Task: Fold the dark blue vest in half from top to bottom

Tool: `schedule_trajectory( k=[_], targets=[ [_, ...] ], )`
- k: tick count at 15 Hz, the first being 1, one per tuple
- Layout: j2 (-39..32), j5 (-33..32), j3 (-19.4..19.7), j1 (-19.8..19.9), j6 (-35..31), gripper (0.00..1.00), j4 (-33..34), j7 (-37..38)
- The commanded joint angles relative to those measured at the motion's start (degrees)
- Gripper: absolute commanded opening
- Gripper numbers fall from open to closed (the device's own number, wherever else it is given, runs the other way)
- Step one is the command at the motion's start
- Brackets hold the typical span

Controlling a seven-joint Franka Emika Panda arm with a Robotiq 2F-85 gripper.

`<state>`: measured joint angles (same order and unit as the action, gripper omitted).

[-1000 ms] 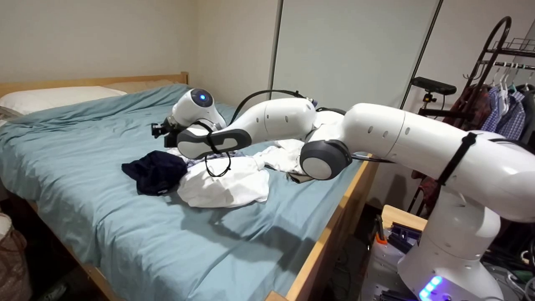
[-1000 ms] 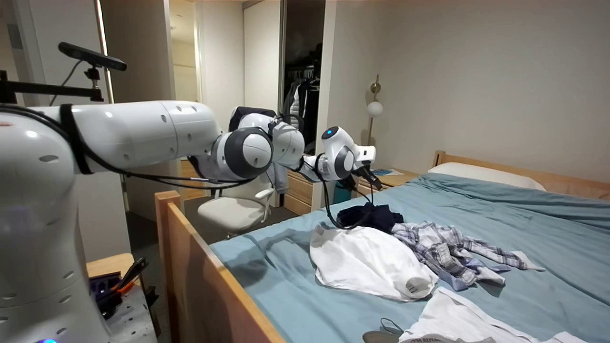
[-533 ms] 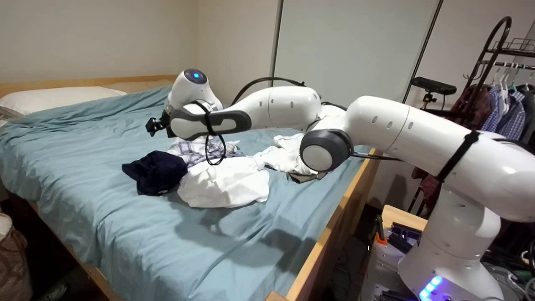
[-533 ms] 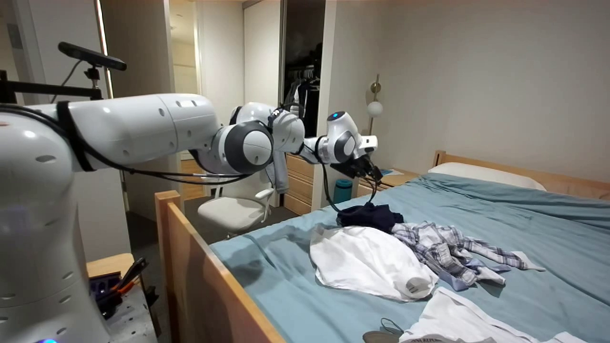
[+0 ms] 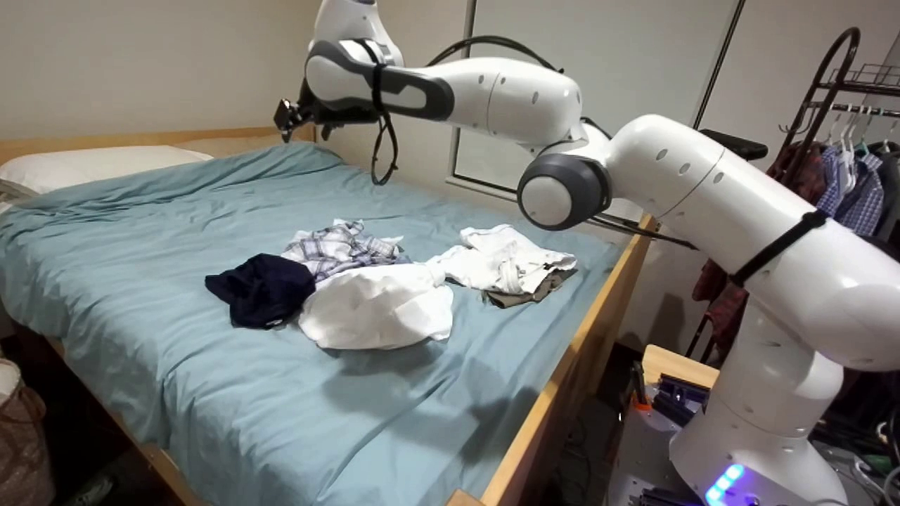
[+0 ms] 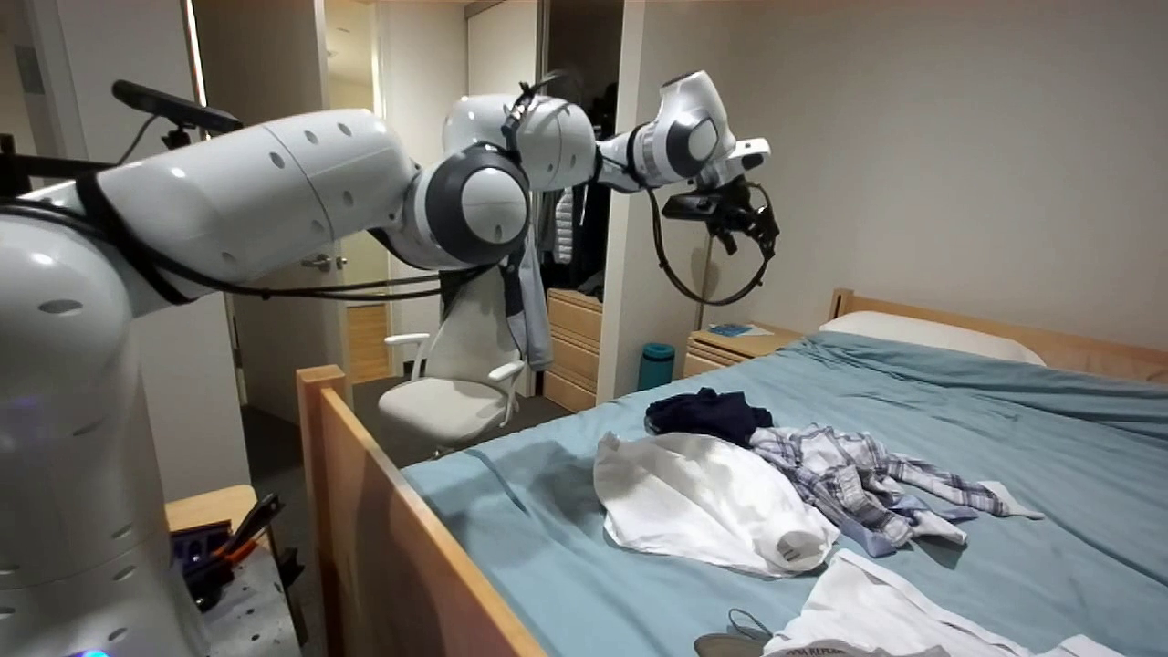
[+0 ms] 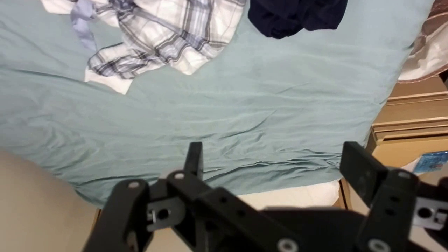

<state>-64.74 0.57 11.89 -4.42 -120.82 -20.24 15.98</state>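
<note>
Behind the pale wooden footboard (image 6: pixel 392 538), a plain white, rumpled cloth garment (image 5: pixel 380 309) lies in a loose mound on the teal fabric bed cover (image 5: pixel 232 400). Just past it in both exterior views sits the small, soft, nearly black navy vest (image 5: pixel 260 292), bunched up, with no top, hem or armhole that I can make out. A grey-blue and white plaid cloth shirt (image 6: pixel 849 479) lies beside it. Farther and higher, the black 2-finger gripper (image 7: pixel 272 155) hangs well apart from the vest, its jaws wide apart and holding nothing. Farthest back lies a soft white pillow (image 5: pixel 98 165), at the far end of the bed cover.

I judge the step in hand to be backing away, up and clear of the vest; no neat fold shows, though the bunching leaves that unsure. Next, the gripper should keep rising and drawing back, empty, leaving the vest as it lies.
</note>
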Motion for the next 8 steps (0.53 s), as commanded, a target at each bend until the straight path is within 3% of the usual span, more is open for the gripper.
schedule_trajectory(
  k=[1, 3, 5, 8],
  targets=[
    [4.31, 1.57, -1.24, 3.09, 5.21, 1.0, 0.01, -2.45],
    [5.65, 2.24, -1.75, 4.43, 5.6, 1.0, 0.01, -2.41],
    [7.22, 0.71, -4.98, 5.94, 3.94, 1.0, -1.19, -1.94],
    [7.09, -0.68, -5.21, 5.99, 2.97, 1.0, -1.46, -0.2]
  ],
)
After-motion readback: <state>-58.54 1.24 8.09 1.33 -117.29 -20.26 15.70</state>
